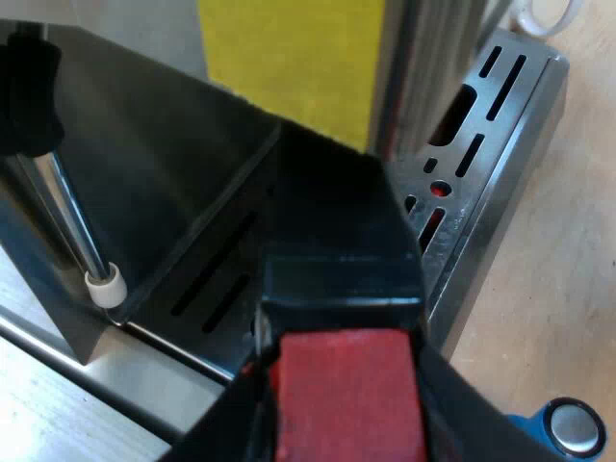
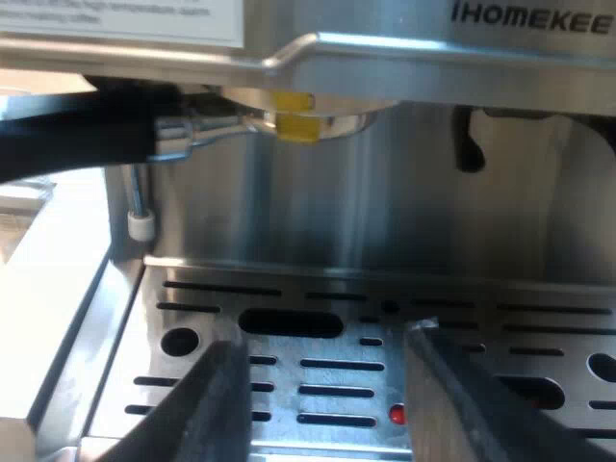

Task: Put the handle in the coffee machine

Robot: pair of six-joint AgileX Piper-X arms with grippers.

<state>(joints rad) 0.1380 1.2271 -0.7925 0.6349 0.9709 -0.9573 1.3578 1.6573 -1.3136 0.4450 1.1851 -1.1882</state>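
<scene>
**beanbot_42:** So how were the arms sitting at that moment?

**crema_dave:** The left gripper (image 1: 342, 366) was clamped on the portafilter's dark handle (image 1: 332, 221). Its fingers (image 1: 452, 395) pinched it right at the red end (image 1: 346, 404). It was held up at the brew group, with the handle running out over the drip tray (image 1: 481, 192). The right gripper (image 2: 322, 385) hung in front of the machine, jaws spread wide and holding nothing.

**beanbot_42:** And the portafilter itself?

**crema_dave:** The right wrist view had its metal head (image 2: 308, 120) up against the brew group on the front of the espresso machine (image 2: 385, 202). A yellow tab showed there, and the handle stuck out sideways. I couldn't tell if it was locked in, and the inside of the basket was hidden.

**beanbot_42:** Anything in the way?

**crema_dave:** The steam wand (image 2: 138, 207) with its white tip hung just beside the handle, apart from it. The grate had a small red dot (image 2: 397, 414) between the right fingers. A blue tamper (image 1: 568, 428) stood on the wooden table near the tray's edge, well clear of the handle.
</scene>
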